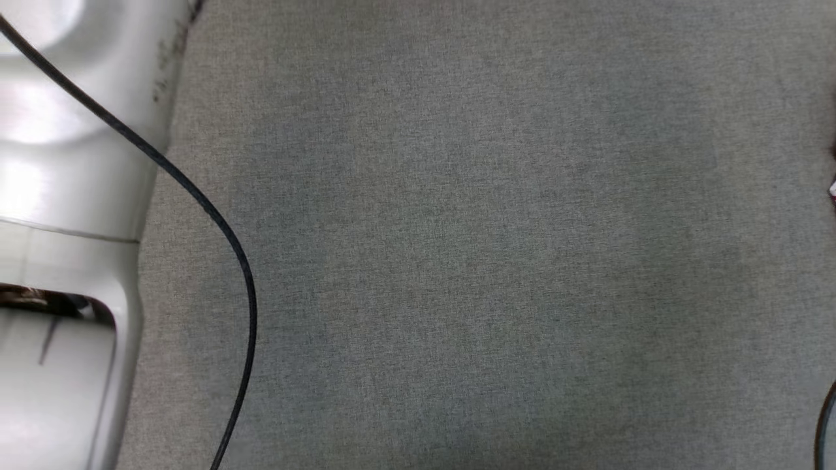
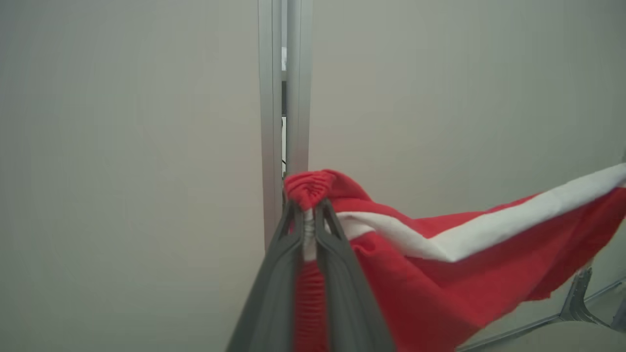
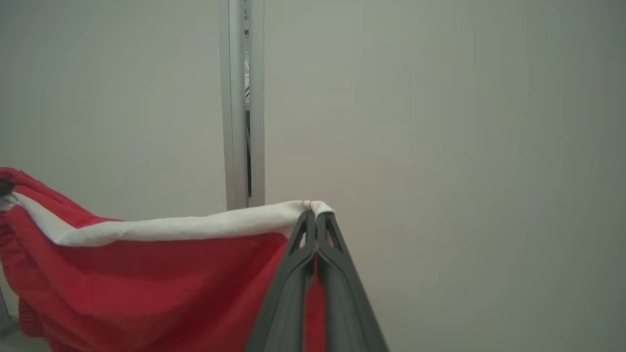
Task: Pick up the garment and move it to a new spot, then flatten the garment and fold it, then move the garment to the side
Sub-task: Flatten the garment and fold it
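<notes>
The garment point(image 2: 464, 278) is red cloth with a white band, hanging stretched in the air between my two grippers. In the left wrist view my left gripper point(image 2: 309, 208) is shut on its gathered red elastic edge, and the cloth runs off to the right. My right gripper point(image 3: 316, 215) is shut on the white-banded corner of the garment point(image 3: 146, 274), which spreads to the left in the right wrist view. In the head view a tiny red and white bit of some other cloth peeks in at the right edge, above the grey fabric table point(image 1: 490, 248).
My pale left arm point(image 1: 65, 196) stands along the head view's left side, with a black cable point(image 1: 215, 215) curving over the table. A plain wall with a vertical aluminium post point(image 2: 283, 98) lies ahead of both wrists. A metal frame foot point(image 2: 577, 298) shows low at the right.
</notes>
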Controlling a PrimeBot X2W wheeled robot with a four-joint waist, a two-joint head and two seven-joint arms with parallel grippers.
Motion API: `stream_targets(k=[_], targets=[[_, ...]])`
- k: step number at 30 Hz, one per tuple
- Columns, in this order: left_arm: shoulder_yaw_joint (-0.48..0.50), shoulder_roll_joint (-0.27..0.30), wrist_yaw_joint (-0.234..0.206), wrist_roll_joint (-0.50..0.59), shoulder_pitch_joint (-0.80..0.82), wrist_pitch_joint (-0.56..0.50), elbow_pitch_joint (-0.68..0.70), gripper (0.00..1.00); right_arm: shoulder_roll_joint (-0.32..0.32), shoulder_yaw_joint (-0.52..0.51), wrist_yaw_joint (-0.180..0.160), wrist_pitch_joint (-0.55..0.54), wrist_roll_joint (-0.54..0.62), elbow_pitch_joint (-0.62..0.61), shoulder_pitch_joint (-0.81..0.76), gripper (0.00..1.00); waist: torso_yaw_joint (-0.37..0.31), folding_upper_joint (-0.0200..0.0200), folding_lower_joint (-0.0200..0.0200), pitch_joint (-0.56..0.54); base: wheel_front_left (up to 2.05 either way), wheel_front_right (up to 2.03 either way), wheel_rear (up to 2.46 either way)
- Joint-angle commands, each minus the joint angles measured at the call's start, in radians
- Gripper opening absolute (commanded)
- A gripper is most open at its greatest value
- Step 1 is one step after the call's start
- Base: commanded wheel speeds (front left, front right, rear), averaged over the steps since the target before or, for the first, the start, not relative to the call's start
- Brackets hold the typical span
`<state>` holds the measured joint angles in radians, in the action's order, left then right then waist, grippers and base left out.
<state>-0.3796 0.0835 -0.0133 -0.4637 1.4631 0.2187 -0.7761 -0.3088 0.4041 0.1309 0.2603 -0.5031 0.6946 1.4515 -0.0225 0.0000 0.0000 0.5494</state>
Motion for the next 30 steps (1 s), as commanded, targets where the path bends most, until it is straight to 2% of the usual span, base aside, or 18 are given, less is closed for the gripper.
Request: stream_targets(k=[1, 7, 15, 24, 30], targets=[[-0.01, -0.001, 0.012, 0.006, -0.029, 0.015, -0.035, 0.0, 0.002, 0.0, 0.0, 0.007, -0.008, 0.001, -0.034, 0.0, 0.004, 0.0, 0.0, 0.011, 0.0, 0.0, 0.0], [-0.063, -0.02, 0.048, 0.012, -0.132, 0.04, -0.174, 0.0, -0.002, 0.055, 0.0, 0.007, -0.022, 0.022, -0.207, 0.0, 0.019, 0.0, 0.0, 0.004, 0.0, 0.0, 0.0], [-0.156, -0.03, 0.088, 0.002, -0.294, 0.043, -0.316, 0.0, -0.043, 0.18, 0.0, 0.007, -0.113, 0.073, -0.407, 0.0, 0.047, 0.0, 0.0, -0.083, 0.0, 0.0, 0.0], [-0.275, -0.03, 0.105, -0.018, -0.426, -0.041, -0.369, 0.0, -0.08, 0.317, 0.0, 0.007, -0.22, 0.126, -0.533, 0.0, 0.071, 0.0, 0.0, -0.179, 0.0, 0.0, 0.0], [-0.386, -0.03, 0.117, 0.016, -0.484, -0.134, -0.394, 0.0, -0.115, 0.446, 0.0, -0.023, -0.278, 0.15, -0.572, 0.0, 0.08, 0.0, 0.0, -0.225, 0.0, 0.0, 0.0]])
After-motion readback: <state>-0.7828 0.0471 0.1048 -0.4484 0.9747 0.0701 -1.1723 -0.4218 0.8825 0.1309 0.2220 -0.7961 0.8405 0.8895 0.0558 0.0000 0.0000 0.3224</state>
